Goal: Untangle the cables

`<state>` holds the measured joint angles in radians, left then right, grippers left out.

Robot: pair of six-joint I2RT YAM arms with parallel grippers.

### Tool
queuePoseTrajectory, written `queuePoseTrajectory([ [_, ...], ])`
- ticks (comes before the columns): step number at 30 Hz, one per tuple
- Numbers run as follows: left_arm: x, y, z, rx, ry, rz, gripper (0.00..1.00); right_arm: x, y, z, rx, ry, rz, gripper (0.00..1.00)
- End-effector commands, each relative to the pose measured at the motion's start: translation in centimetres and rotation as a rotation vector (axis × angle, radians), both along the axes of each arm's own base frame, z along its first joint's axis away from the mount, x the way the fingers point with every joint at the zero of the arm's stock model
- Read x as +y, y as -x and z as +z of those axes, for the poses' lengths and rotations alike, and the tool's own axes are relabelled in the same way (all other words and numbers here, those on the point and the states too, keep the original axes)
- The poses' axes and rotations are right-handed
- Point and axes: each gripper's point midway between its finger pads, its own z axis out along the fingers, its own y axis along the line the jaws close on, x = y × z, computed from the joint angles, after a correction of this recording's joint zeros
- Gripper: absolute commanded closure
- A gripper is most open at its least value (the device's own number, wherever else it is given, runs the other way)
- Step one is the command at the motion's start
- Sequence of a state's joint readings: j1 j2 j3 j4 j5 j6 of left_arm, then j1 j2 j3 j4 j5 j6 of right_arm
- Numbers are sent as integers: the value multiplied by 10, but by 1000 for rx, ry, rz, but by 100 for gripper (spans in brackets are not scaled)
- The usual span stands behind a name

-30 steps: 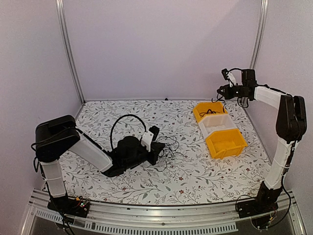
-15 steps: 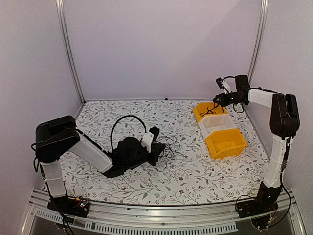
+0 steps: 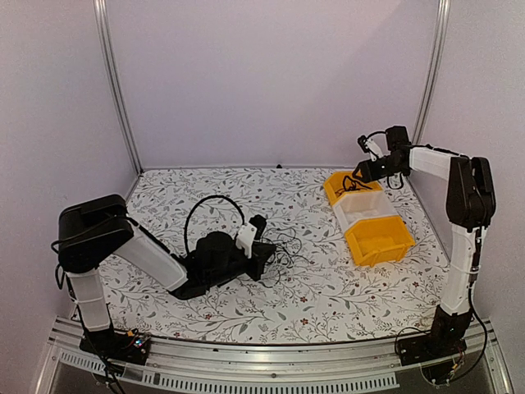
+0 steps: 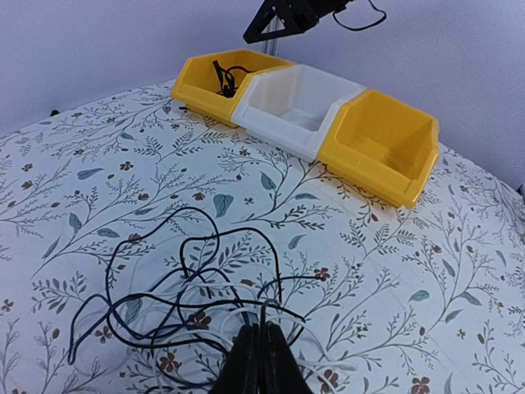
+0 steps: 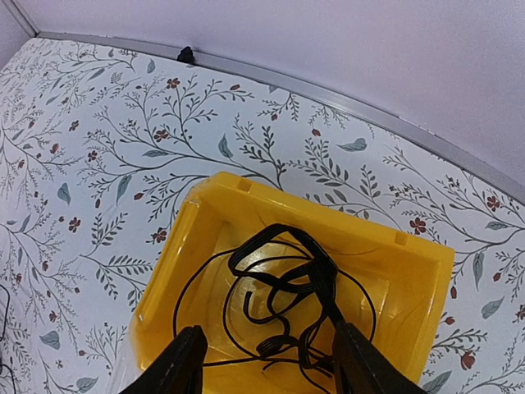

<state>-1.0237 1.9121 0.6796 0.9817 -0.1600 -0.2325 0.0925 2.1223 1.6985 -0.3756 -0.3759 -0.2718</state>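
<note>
A tangle of thin black and white cables [image 4: 189, 279] lies on the flowered table [image 3: 328, 295], also seen in the top view as cables [image 3: 283, 246]. My left gripper [image 4: 261, 328] rests low at the tangle's near side, shut with a dark strand running in between its tips; from above the left gripper [image 3: 267, 250] sits mid-table. One black cable [image 5: 283, 279] lies coiled in the far yellow bin [image 5: 205, 213]. My right gripper [image 5: 271, 332] hangs open just above that bin, and the cable's bundle runs close past its right finger. In the top view the right gripper [image 3: 358, 174] is at the back right.
Three bins stand in a row at the right: the far yellow bin [image 3: 338, 182], a white bin [image 3: 365, 205] and a near yellow bin [image 3: 379, 238]. A thick black hose [image 3: 215, 201] arches over the left arm. Walls and a metal rail close the back.
My right gripper moved down over the far yellow bin and opened; the black cable now lies in the bin. The left arm has not moved.
</note>
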Motion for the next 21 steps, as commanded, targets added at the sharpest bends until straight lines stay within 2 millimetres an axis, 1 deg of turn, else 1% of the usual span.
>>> queuePoseTrajectory([
  [1,-5,9,26,-41,42,-33,100,0,15,72,-102,-29,-15,43],
  [2,-6,10,31,-49,48,-36,100,6,25,89,-132,-57,11,43],
  [3,-6,9,35,-56,52,-39,100,14,36,95,-138,-92,50,43],
  [4,-7,10,40,-63,57,-44,100,23,50,107,-161,-131,101,43],
  [5,-9,11,44,-68,62,-52,100,33,62,109,-171,-153,149,44],
  [6,-10,11,48,-74,67,-59,100,44,80,124,-202,-180,205,45],
  [7,-11,11,52,-79,68,-64,100,56,97,122,-197,-202,267,45],
  [9,-13,12,56,-82,64,-75,100,85,135,133,-220,-228,412,46],
  [11,-15,14,61,-90,67,-86,100,114,168,122,-215,-205,525,46],
  [14,-16,16,72,-106,79,-101,100,156,217,99,-204,-144,694,45],
  [16,-16,19,82,-124,96,-119,100,175,241,82,-200,-108,778,43],
  [18,-17,23,91,-144,108,-139,100,187,247,71,-197,-89,796,42],
  [19,-17,25,95,-152,114,-149,100,192,247,70,-180,-103,791,42],
  [20,-17,27,98,-158,114,-162,100,195,246,63,-143,-114,789,42],
  [21,-17,30,100,-165,115,-172,100,198,244,62,-127,-122,789,42],
])
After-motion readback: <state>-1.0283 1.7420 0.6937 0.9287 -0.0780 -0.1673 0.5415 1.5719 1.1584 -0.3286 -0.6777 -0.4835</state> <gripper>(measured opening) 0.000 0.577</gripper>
